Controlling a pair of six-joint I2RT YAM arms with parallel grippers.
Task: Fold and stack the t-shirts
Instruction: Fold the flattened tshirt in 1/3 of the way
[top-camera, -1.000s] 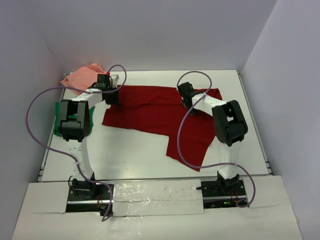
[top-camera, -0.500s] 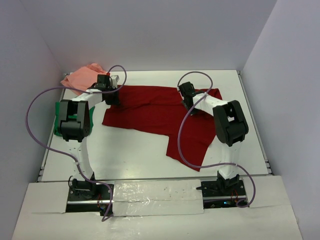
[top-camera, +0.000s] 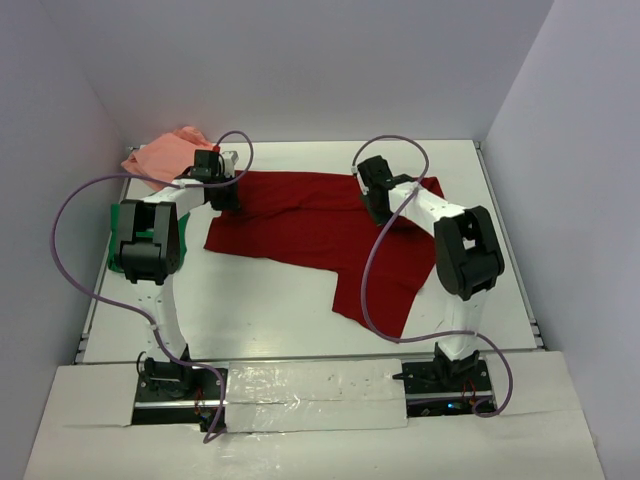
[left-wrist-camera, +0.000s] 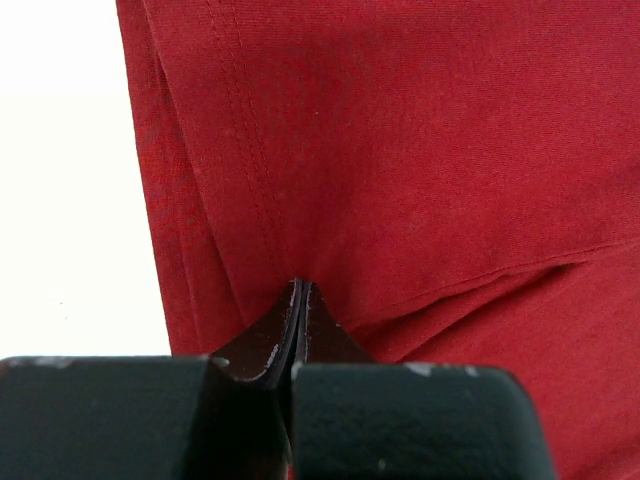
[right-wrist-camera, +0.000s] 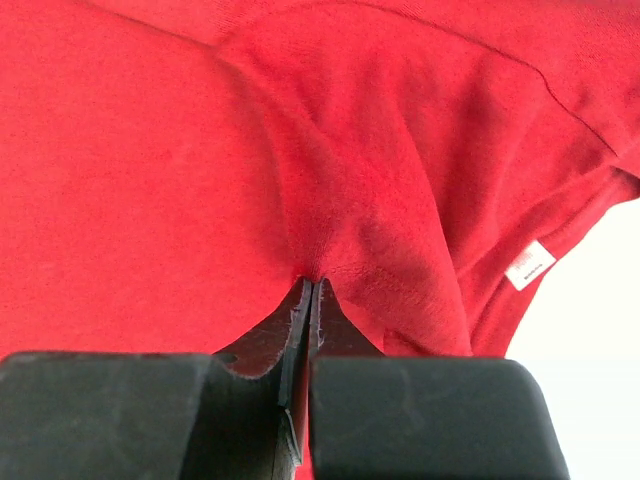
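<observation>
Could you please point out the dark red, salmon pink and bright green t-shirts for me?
dark red t-shirt (top-camera: 300, 220): top external view, middle of the spread body.
salmon pink t-shirt (top-camera: 160, 157): top external view, centre of the crumpled heap.
bright green t-shirt (top-camera: 114, 228): top external view, its visible left edge.

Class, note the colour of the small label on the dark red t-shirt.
White; the label shows best in the right wrist view.

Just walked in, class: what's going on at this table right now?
Two robot arms are working on the dark red t-shirt, spread across the table. The left jaws are shut on its far left edge, the right jaws on a bunched fold near its far right. The salmon pink t-shirt and green t-shirt lie far left, not held.
</observation>
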